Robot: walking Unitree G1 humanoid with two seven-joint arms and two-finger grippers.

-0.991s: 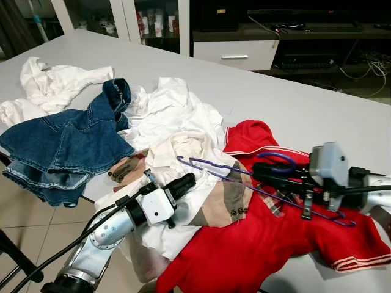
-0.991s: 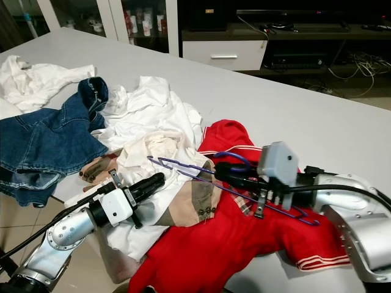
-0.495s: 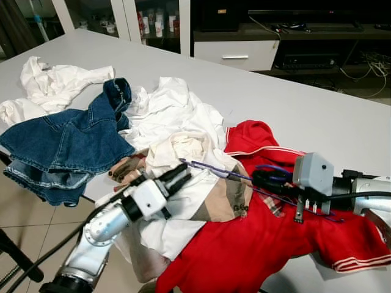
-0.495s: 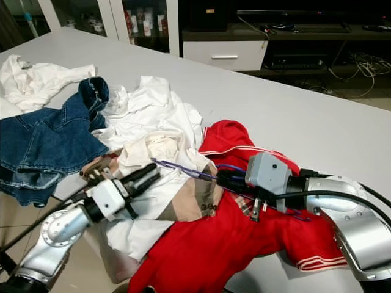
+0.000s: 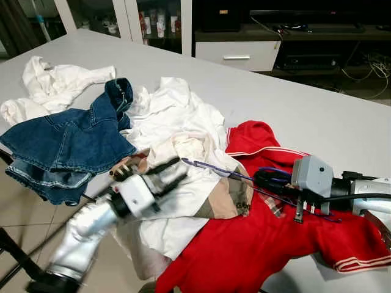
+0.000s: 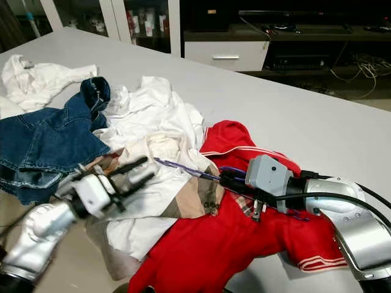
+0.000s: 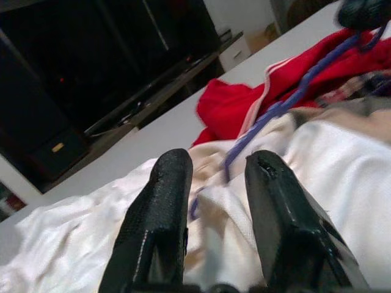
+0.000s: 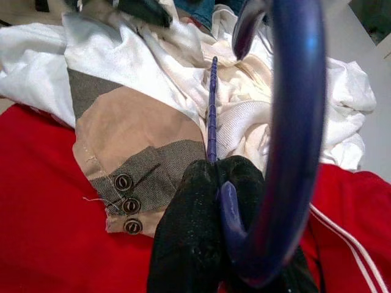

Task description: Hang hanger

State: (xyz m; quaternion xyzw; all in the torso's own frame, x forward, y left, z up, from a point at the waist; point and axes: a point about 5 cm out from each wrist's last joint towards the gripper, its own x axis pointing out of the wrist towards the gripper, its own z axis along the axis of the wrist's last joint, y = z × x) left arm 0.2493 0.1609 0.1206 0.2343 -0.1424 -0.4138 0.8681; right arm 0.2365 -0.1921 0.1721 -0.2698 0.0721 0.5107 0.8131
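Gripping the purple hanger [image 5: 244,179] by its neck at centre right over the red shirt [image 5: 269,238], right gripper [image 5: 264,179] fingers closed; left gripper [image 5: 166,173], jaws parted and empty, lower left on white shirt [image 5: 177,116]; best keep hanger level

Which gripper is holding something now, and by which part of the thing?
The right gripper holds the purple hanger at the base of its hook. The left gripper holds nothing.
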